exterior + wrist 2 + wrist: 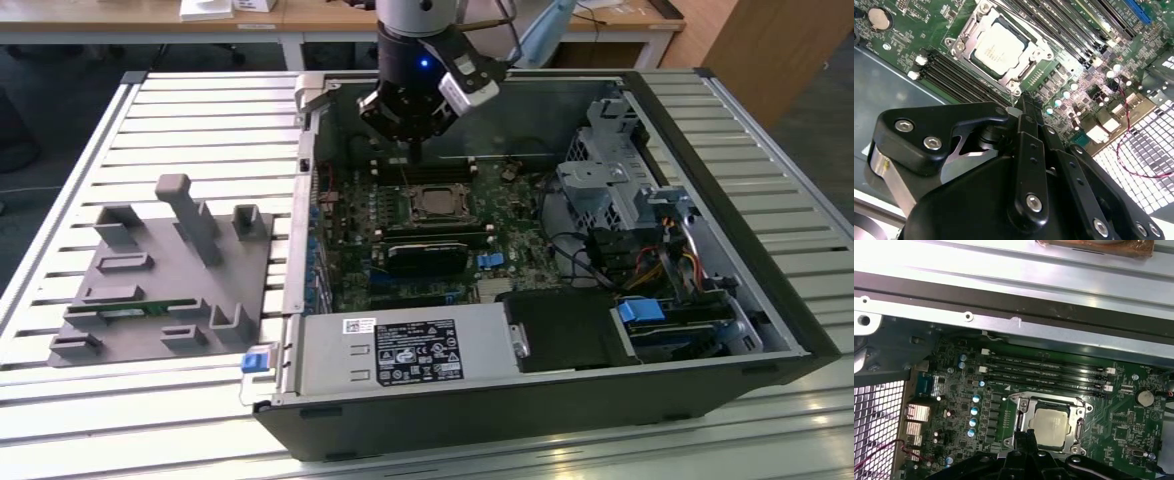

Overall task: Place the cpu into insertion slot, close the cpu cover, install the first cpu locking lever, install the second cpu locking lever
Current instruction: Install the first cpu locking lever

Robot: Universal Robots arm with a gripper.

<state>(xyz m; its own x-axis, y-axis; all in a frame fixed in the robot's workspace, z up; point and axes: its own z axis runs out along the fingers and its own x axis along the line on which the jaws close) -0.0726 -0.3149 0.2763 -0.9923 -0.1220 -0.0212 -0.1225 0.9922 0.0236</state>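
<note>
The cpu [999, 48] [1052, 423] [434, 204] lies flat in the insertion slot on the green motherboard, its silvery-tan top facing up. The chip and frame hide the slot itself. The cpu cover [965, 31] [1023, 412] is down as a metal frame around the chip. A thin wire lever [1046, 396] runs along the socket's edge beside the memory slots. My gripper [1022, 102] [1027, 436] [416, 152] hangs just above the socket's edge by the memory slots. Its black fingers are shut together with nothing between them.
Long black memory slots [961, 77] run next to the socket. The open computer case [747, 300] walls the board in, with a drive cage [607, 170] and cables at the exterior view's right. A grey fixture block [167, 270] stands on the slatted table at the exterior view's left.
</note>
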